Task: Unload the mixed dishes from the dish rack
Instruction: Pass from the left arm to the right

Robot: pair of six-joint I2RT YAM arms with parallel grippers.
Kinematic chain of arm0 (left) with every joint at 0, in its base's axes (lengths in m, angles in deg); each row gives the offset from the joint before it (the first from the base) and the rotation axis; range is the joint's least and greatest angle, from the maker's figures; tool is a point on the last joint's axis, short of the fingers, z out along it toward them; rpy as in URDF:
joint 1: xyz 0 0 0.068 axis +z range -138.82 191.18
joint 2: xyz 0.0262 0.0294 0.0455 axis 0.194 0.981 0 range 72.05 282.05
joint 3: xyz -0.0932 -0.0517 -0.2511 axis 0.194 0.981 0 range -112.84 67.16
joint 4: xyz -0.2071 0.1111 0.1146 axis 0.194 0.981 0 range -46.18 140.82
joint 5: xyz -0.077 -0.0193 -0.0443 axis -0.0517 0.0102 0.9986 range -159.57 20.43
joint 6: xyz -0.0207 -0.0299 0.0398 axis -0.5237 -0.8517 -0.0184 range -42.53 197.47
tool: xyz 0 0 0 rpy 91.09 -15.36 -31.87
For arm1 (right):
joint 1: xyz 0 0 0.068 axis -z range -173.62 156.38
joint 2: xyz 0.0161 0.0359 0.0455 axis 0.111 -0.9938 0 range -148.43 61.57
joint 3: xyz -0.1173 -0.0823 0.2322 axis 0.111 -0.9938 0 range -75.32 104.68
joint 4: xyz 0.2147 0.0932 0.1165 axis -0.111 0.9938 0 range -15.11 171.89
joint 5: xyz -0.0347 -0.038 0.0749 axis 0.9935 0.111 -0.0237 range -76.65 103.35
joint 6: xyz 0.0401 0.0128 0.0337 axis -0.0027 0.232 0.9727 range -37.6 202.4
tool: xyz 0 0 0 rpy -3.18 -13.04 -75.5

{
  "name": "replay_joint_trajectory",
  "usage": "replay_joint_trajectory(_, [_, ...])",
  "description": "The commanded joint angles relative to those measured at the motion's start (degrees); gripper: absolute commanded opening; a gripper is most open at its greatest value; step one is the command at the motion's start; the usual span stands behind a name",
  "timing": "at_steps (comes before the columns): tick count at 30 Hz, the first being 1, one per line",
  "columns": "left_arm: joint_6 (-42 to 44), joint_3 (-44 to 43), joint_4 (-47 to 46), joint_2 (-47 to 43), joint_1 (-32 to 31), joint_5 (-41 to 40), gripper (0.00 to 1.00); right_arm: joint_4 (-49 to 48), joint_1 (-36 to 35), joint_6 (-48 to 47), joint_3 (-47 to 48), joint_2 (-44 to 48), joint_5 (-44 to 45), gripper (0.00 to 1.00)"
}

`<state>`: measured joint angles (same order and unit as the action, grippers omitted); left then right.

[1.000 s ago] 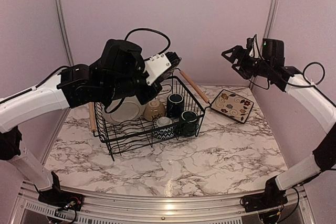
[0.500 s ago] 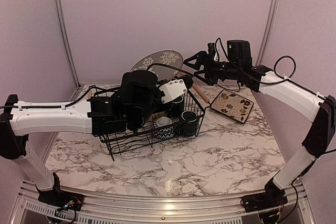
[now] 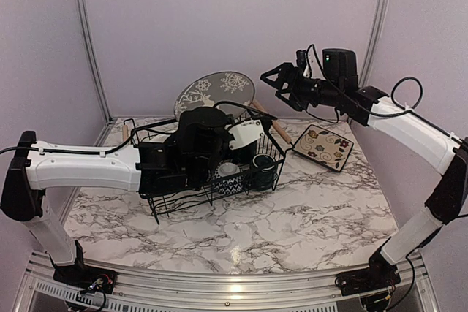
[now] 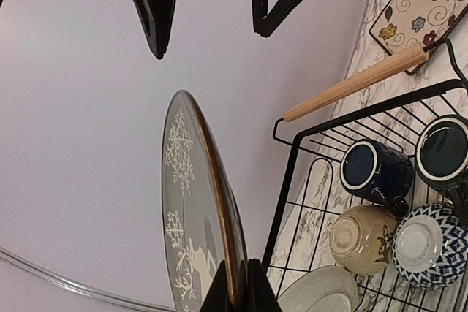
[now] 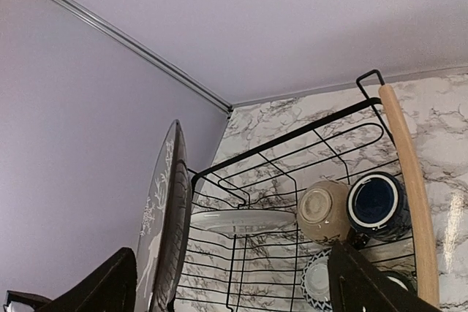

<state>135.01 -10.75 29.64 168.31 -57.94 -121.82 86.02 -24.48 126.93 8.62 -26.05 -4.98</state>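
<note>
Grey reindeer plate (image 3: 216,91) is standing on edge in the air above the far side of the dish rack (image 3: 183,202), over the far half of the tabletop and a little left of its middle. The left gripper (image 4: 238,294) is pinching the plate's lower rim, jaws drawn in narrow around it, so the disc is rising straight up from those fingers with its patterned face turned toward the near edge in the top view.

The right gripper (image 3: 272,84) is hanging just to the right of the plate's upper rim, near it but apart, jaws spread wide with nothing between them. From the right wrist the plate (image 5: 164,210) is showing almost edge-on and sitting off toward one finger, not on the centre line of the gap. A handover, if that is the plan, would probably need the right arm to be shifting sideways so the thin rim is lying between both fingers, with the jaws closing across the plate's thickness.

Below, a navy mug, a dark green mug, a cream bowl (image 4: 358,230) and a blue patterned bowl (image 4: 428,246) are waiting in the rack, and a square floral plate (image 3: 323,145) is lying on the table toward the far right corner.
</note>
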Motion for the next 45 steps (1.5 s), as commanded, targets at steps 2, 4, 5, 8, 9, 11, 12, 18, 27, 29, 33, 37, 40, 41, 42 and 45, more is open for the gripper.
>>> replay_joint_trajectory(2, [3.08,-1.45,-7.73,0.84,-0.40,-2.86,0.00,-0.87,-1.90,-0.32,3.83,-1.57,-3.20,0.84])
replay_joint_trajectory(4, [3.31,-1.86,-7.47,1.51,-0.39,-3.06,0.00,-0.61,-2.84,-0.33,4.51,-2.95,-3.72,0.83])
replay_joint_trajectory(5, [3.53,-2.01,-7.45,1.91,-0.40,-3.22,0.00,-0.67,-3.33,-0.28,4.74,-3.42,-3.86,0.81])
replay_joint_trajectory(8, [4.26,-2.15,-7.41,2.62,-0.48,-3.76,0.00,-0.08,-4.15,-0.16,5.85,-5.21,-4.48,0.75])
replay_joint_trajectory(9, [4.38,-2.21,-7.37,2.84,-0.49,-4.00,0.00,0.05,-4.41,-0.03,6.07,-5.63,-4.60,0.73])
replay_joint_trajectory(11, [4.72,-2.11,-7.43,3.07,-0.49,-4.36,0.00,0.43,-4.76,0.19,6.31,-6.26,-4.13,0.68])
replay_joint_trajectory(12, [4.77,-2.09,-7.51,3.09,-0.49,-4.55,0.00,0.46,-4.82,0.31,6.22,-6.52,-3.98,0.67])
replay_joint_trajectory(18, [5.29,-2.04,-7.45,3.57,-0.57,-5.00,0.00,-5.02,-4.96,4.43,3.41,-7.68,-7.82,0.49])
replay_joint_trajectory(27, [6.06,-1.95,-6.42,4.61,-0.66,-5.63,0.00,-9.11,-4.96,10.90,1.64,-10.24,-11.67,0.44])
replay_joint_trajectory(29, [6.26,-1.87,-6.56,4.76,-0.66,-5.88,0.00,-10.00,-4.97,11.41,0.97,-10.53,-12.00,0.39])
replay_joint_trajectory(33, [6.70,-1.81,-6.72,5.11,-0.66,-6.31,0.00,-12.13,-4.99,12.23,0.08,-10.41,-12.12,0.26])
replay_joint_trajectory(37, [6.98,-1.74,-7.36,5.63,-0.66,-7.25,0.00,-14.27,-4.98,13.45,-0.69,-9.68,-11.43,0.09])
replay_joint_trajectory(40, [5.65,-1.84,-6.74,5.44,-0.66,-7.88,0.02,-17.73,-4.94,16.08,-1.79,-9.42,-12.32,0.00])
replay_joint_trajectory(41, [4.62,-1.93,-5.79,5.22,-0.66,-7.84,0.09,-19.11,-4.90,16.81,-2.05,-9.42,-12.55,0.00])
replay_joint_trajectory(42, [3.28,-1.90,-4.58,4.75,-0.66,-7.67,0.18,-19.93,-4.90,17.43,-2.11,-9.43,-12.68,0.00])
replay_joint_trajectory(45, [-1.68,-2.07,-0.27,3.01,-0.66,-6.65,0.47,-21.92,-4.71,18.26,-2.25,-9.28,-12.34,0.00])
